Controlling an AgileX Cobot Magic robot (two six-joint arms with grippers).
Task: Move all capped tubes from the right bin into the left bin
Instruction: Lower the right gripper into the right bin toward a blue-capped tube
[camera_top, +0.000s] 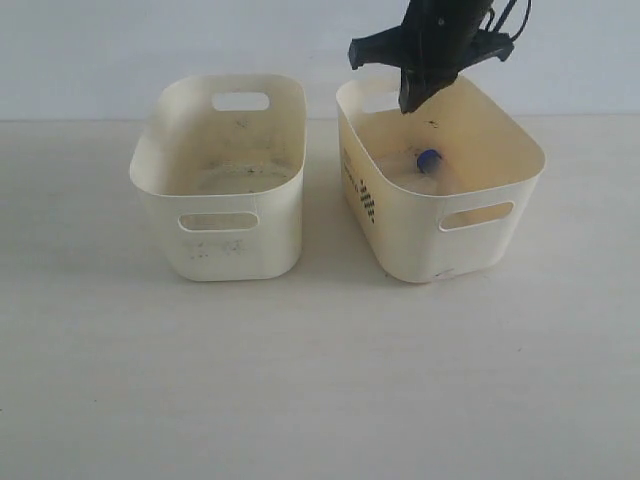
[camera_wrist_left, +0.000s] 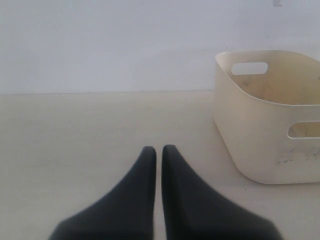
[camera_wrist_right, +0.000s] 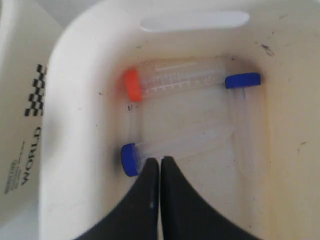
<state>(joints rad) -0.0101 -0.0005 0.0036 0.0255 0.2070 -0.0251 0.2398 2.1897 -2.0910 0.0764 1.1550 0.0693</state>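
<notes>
Judging by the bins, you have nothing moved yet: the left bin (camera_top: 165, 180), at nine o'clock of the right bin (camera_top: 410, 245), shows only its grimy floor, while an orange-capped tube (camera_wrist_right: 175, 77) and two blue-capped tubes (camera_wrist_right: 180, 142) lie in the right one. Your right claw (camera_wrist_right: 160, 161), clenched on nothing, hangs over its eleven o'clock side. The left claw (camera_wrist_left: 159, 149) is clenched too, and empty.

Closed end effector (camera_wrist_right: 160, 161), three capped tubes (camera_wrist_right: 175, 77) inside right bin (camera_wrist_right: 80, 125)

Pale bench (camera_top: 320, 390) here, two cream tubs sitting right on it, both upright: left bin (camera_top: 225, 250) and right bin (camera_top: 420, 255), close together but not touching.
</notes>
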